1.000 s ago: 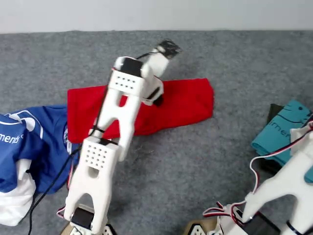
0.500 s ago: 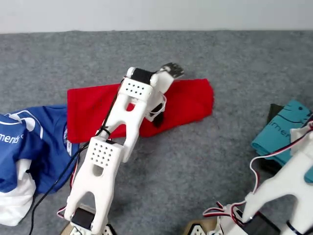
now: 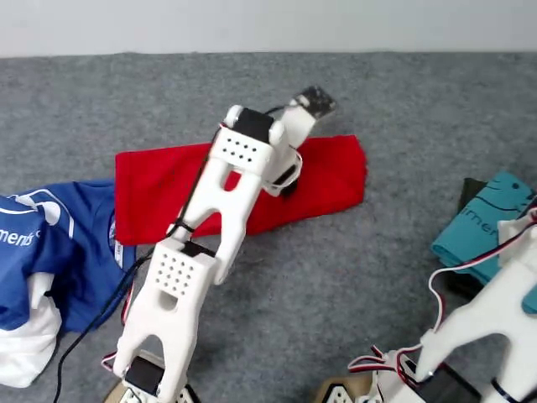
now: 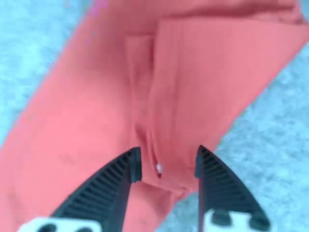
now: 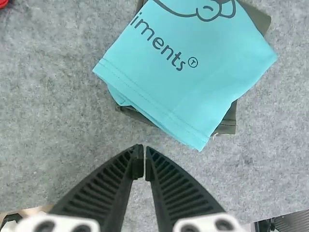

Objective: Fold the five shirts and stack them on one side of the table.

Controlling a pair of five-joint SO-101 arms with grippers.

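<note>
Over creased red shirt (image 4: 203, 72), L pincer (image 4: 167, 163) spread, empty; R pincer (image 5: 144, 162) closed nr teal shirt (image 5: 193, 77).

A grey carpeted table (image 3: 403, 109) meets a pale wall (image 3: 268, 25)

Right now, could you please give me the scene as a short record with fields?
left gripper: open, over a fold of the red shirt
right gripper: shut, over the table beside the teal shirt
stack: teal shirt on a dark shirt
heap: blue shirt and white shirt, on the left arm's side
</note>
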